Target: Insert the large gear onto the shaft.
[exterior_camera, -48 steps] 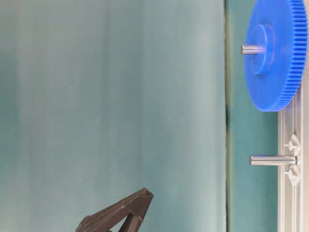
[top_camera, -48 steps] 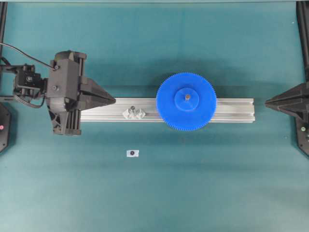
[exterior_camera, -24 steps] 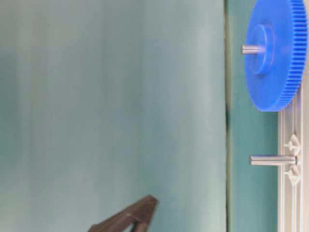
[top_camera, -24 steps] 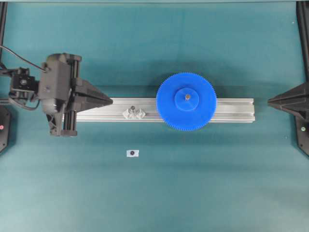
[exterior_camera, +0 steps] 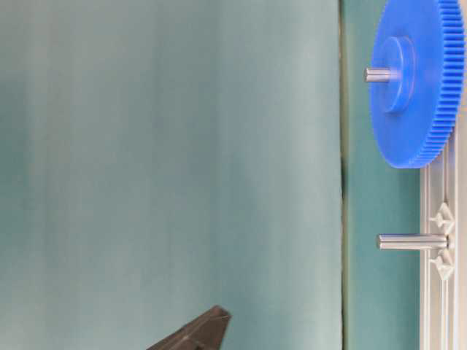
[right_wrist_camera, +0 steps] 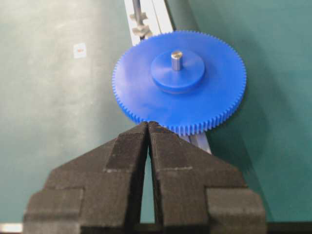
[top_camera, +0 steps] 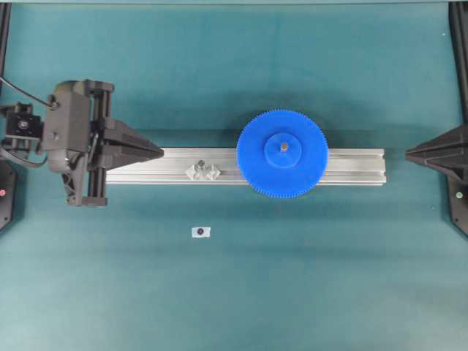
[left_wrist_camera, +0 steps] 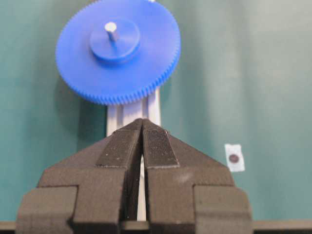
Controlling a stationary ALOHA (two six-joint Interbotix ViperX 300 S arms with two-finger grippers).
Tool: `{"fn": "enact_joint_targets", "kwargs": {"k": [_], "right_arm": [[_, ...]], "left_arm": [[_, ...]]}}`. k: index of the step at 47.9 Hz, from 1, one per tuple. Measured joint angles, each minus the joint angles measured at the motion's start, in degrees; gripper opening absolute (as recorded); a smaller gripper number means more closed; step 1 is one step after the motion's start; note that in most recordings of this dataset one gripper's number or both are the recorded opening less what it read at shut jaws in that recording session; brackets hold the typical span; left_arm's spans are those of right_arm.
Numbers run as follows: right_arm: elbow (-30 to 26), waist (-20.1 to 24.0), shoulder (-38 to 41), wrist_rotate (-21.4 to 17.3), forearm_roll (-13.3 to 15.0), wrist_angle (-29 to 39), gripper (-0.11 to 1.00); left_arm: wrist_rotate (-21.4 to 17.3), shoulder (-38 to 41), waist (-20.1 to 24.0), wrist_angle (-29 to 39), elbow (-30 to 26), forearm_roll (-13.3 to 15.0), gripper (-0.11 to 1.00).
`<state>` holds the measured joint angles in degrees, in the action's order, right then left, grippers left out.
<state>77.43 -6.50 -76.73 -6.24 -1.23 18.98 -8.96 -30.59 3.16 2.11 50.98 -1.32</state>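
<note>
The large gear (top_camera: 256, 157) lies flat over the aluminium rail, and the shaft (top_camera: 283, 147) pokes up through its hub. The table-level view shows the gear (exterior_camera: 427, 87) seated low, with the shaft's tip (exterior_camera: 378, 74) sticking out of the hub. My left gripper (top_camera: 162, 152) is shut and empty at the rail's left end, well clear of the gear (left_wrist_camera: 117, 68). Its fingertips (left_wrist_camera: 142, 122) point along the rail towards the shaft (left_wrist_camera: 111, 29). My right gripper (top_camera: 406, 154) is shut and empty off the rail's right end, its tips (right_wrist_camera: 148, 124) short of the gear (right_wrist_camera: 146, 92).
The aluminium rail (top_camera: 351, 167) runs left to right across the green table. A shorter pin (top_camera: 200, 164) stands on clear tabs on the rail, left of the gear. A small white tag with a dark dot (top_camera: 200, 232) lies in front of the rail.
My left gripper has drawn back to the left along the rail, still shut. The gear and shaft have not moved. The right gripper has edged slightly right.
</note>
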Motion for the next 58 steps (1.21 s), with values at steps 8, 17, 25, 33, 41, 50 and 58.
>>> {"fn": "enact_joint_targets", "kwargs": {"k": [8,17,25,33,41,50,58], "right_arm": [[-0.1,0.0,0.0,0.0,0.1,0.0,0.12],[0.0,-0.1,0.0,0.0,0.1,0.0,0.12],[0.0,0.0,0.0,0.0,0.1,0.0,0.12],[-0.1,0.0,0.0,0.0,0.1,0.0,0.12],[0.0,0.0,0.0,0.1,0.1,0.0,0.12],[0.0,-0.1,0.0,0.0,0.1,0.0,0.12],[-0.1,-0.1,0.0,0.0,0.1,0.0,0.12]], "left_arm": [[0.1,-2.1,0.1,0.0,1.1,0.1,0.01],[0.1,-3.9,0.0,0.0,2.3,0.1,0.01],[0.1,-4.4,0.0,0.0,3.0,0.0,0.01],[0.1,-4.6,0.0,-0.1,3.9,0.0,0.01],[0.1,-5.5,0.0,-0.2,4.8,0.1,0.01],[0.1,-7.3,0.0,-0.3,6.2,0.0,0.01],[0.2,-8.3,0.0,-0.3,7.0,0.1,0.01]]}}
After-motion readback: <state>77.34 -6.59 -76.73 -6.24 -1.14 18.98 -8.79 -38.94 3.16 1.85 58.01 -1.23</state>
